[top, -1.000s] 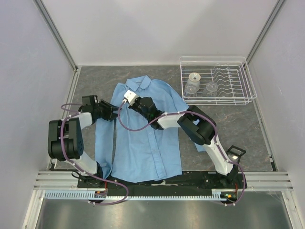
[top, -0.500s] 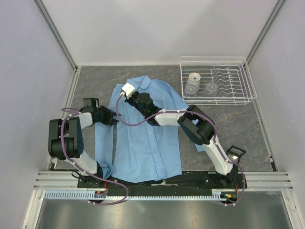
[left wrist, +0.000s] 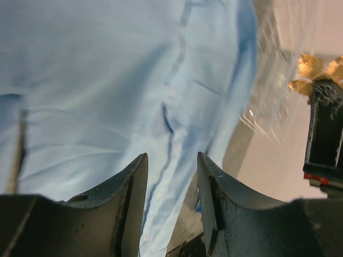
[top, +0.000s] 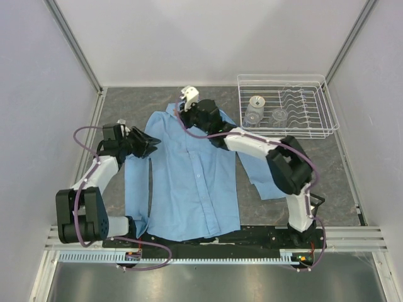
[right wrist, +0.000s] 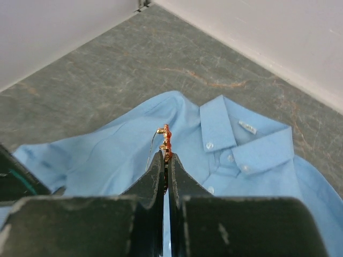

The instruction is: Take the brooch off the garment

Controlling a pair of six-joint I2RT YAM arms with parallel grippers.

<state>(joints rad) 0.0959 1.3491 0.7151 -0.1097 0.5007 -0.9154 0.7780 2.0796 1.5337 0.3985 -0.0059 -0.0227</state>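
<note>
my right hand (right wrist: 165, 159) is pinching the brooch (right wrist: 166, 140) above the garment (right wrist: 102, 155), near its collar (right wrist: 241, 136); i'm planning a slow straight lift so the pin isn't snagging. my left hand (left wrist: 171, 163) is hanging half open, empty.

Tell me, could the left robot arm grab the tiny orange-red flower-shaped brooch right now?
Probably not easily. The tiny orange-red brooch is pinched in the shut right gripper above the collar of the light blue shirt. The open left gripper sits off by its shoulder, and little of the pin sticks out.
</note>
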